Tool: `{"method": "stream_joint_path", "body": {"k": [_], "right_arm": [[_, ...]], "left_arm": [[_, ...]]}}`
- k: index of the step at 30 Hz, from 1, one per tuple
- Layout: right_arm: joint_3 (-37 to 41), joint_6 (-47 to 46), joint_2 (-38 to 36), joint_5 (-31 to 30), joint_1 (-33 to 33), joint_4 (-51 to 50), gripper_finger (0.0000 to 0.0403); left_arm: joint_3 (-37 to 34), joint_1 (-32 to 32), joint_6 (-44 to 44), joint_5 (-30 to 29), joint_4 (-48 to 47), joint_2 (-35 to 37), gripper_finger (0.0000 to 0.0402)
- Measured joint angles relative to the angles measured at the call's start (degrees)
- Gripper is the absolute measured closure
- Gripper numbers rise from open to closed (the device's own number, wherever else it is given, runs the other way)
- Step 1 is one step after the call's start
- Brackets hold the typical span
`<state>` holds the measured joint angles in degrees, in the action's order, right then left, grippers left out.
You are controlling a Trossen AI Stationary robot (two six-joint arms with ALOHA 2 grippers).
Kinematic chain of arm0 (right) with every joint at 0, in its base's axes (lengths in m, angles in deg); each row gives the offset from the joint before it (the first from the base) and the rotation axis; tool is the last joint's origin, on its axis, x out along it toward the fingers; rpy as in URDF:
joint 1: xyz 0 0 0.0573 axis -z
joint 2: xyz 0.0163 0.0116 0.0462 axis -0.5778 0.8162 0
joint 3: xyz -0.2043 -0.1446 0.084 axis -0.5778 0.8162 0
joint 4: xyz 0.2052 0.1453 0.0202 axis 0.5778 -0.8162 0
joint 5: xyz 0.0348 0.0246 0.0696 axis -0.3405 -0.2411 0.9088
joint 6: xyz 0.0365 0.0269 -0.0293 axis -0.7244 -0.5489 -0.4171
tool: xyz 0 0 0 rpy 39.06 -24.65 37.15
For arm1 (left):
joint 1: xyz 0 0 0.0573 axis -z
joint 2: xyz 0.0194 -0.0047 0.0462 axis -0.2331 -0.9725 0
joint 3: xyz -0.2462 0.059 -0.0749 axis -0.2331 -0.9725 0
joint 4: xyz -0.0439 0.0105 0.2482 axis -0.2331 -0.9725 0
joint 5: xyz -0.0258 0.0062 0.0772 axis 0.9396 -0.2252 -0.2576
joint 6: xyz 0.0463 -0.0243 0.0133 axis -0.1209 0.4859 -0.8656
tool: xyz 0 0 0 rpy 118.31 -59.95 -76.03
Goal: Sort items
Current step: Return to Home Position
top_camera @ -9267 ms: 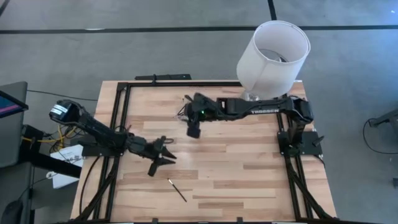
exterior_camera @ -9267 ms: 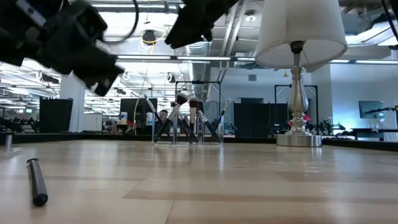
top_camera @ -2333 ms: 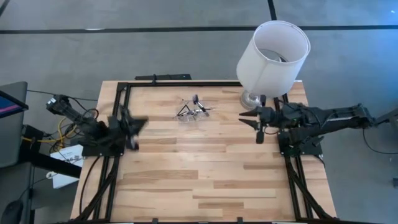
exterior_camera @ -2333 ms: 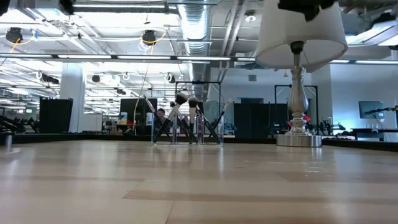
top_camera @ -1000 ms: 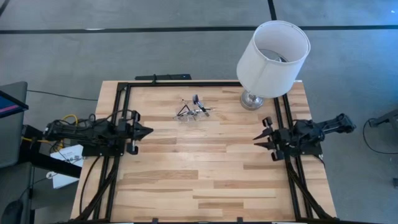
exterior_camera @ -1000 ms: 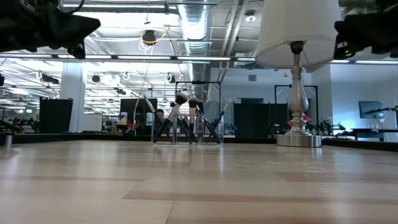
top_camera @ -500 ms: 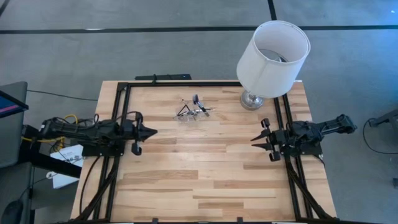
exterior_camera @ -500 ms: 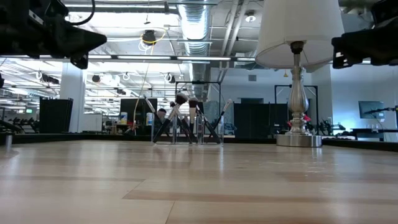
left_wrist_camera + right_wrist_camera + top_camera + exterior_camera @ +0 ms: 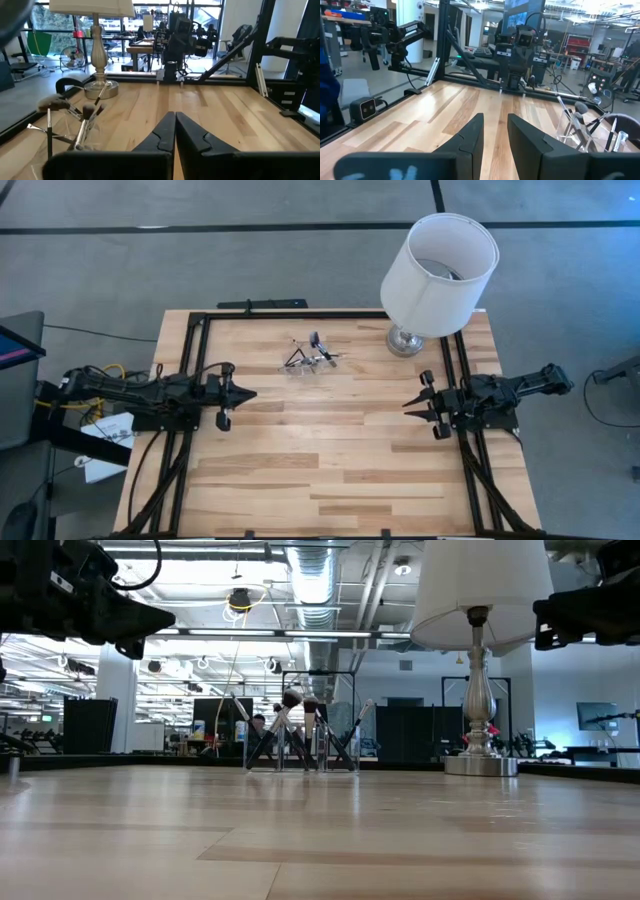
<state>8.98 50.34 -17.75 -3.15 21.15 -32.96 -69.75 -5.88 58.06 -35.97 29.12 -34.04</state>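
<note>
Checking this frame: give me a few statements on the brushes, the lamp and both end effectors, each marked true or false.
1. The brushes stand in the clear organizer. True.
2. One brush lies loose on the table. False: none shows on the bare wood.
3. The left end effector is shut. True.
4. The right end effector grips a brush. False: it is open and empty, at the table's right edge.
5. The lamp stands beside the left arm. False: it stands at the far corner on the right arm's side.
</note>
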Motion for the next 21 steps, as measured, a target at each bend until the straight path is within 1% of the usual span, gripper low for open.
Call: {"method": "stream_joint_path", "body": {"k": [21], "right_arm": [[0.0, 0.0, 0.0, 0.0, 0.0, 0.0, 0.0324]], "left_arm": [[0.0, 0.0, 0.0, 0.0, 0.4, -0.2, 0.0392]]}}
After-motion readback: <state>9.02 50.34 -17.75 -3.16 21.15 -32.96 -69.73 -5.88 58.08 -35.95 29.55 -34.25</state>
